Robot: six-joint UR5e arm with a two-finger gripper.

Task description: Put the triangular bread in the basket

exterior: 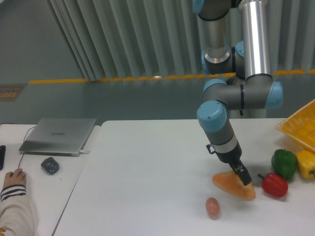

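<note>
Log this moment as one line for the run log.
phase: reaching bread | gripper: over triangular bread, jaws open | bread: on table | basket: right edge, no bread inside

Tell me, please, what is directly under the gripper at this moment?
The triangular bread lies under the gripper, whose tip overlaps the loaf's top right part. The bread rests on the white table. The fingers are open and do not touch the crust.
</note>
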